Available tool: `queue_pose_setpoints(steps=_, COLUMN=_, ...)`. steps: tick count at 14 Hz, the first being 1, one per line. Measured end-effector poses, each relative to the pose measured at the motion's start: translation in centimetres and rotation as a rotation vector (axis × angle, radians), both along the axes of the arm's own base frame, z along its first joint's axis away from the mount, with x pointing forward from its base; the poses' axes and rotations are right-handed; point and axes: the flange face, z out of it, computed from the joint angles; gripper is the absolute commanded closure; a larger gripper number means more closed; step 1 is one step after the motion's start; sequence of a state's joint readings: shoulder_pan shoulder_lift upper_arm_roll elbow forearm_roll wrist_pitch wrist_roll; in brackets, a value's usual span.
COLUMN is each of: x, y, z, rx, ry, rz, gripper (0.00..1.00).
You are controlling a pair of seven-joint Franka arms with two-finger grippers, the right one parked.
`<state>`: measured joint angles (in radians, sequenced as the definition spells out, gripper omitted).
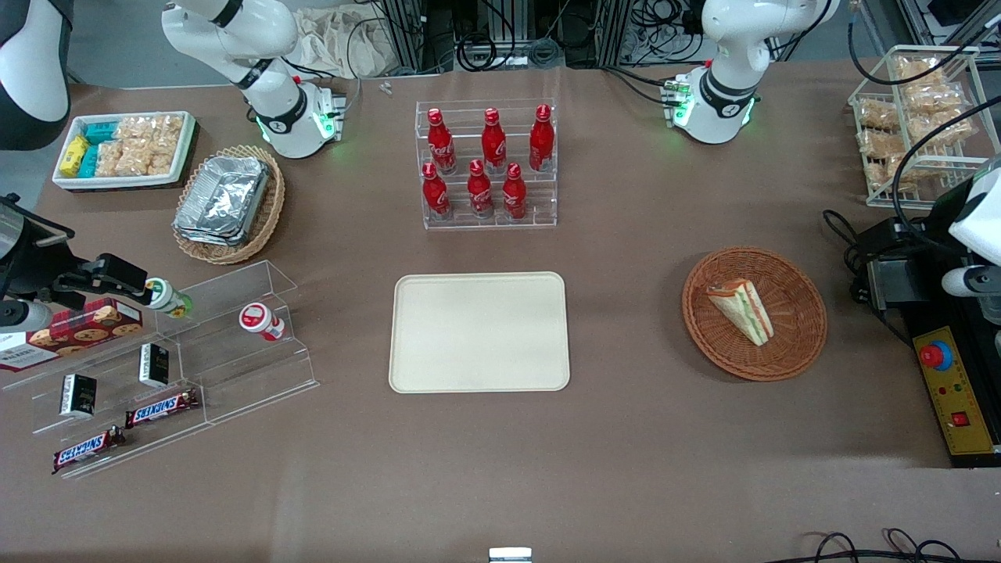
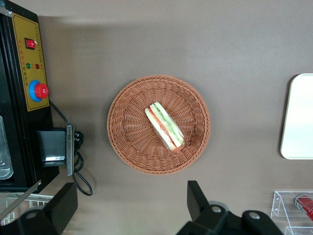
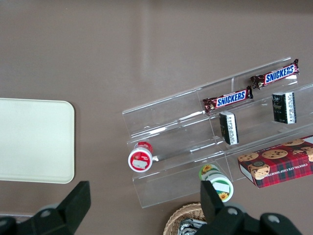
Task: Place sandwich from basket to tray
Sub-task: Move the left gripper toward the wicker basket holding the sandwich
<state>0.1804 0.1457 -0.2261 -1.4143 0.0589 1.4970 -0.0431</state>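
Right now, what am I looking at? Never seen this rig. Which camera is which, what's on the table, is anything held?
Two white robot arms stand at one table. The front view looks at them head-on; the other two pictures come from cameras on their wrists, looking down.

The working arm's gripper hangs open above the reddish wicker basket and holds nothing. The sandwich lies in the basket. The cream tray sits bare mid-table, ready to receive it.

Also there: a rack of red bottles, farther from the front camera than the tray, and toward the parked arm's end a clear stepped stand with Snickers bars and a paler basket of foil containers.
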Motion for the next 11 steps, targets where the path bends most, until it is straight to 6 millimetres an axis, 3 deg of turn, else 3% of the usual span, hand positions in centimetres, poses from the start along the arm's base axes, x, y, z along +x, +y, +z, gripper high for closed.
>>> queue_pose_setpoints(steps=6, x=-0.2, y=-0.1, z=-0.1, rx=0.002, ry=0.016, rz=0.014, gripper=0.0)
queue_pose_setpoints(steps=11, x=-0.7, y=-1.2, z=-4.9, rx=0.012, ry=0.083, rz=0.048, gripper=0.0)
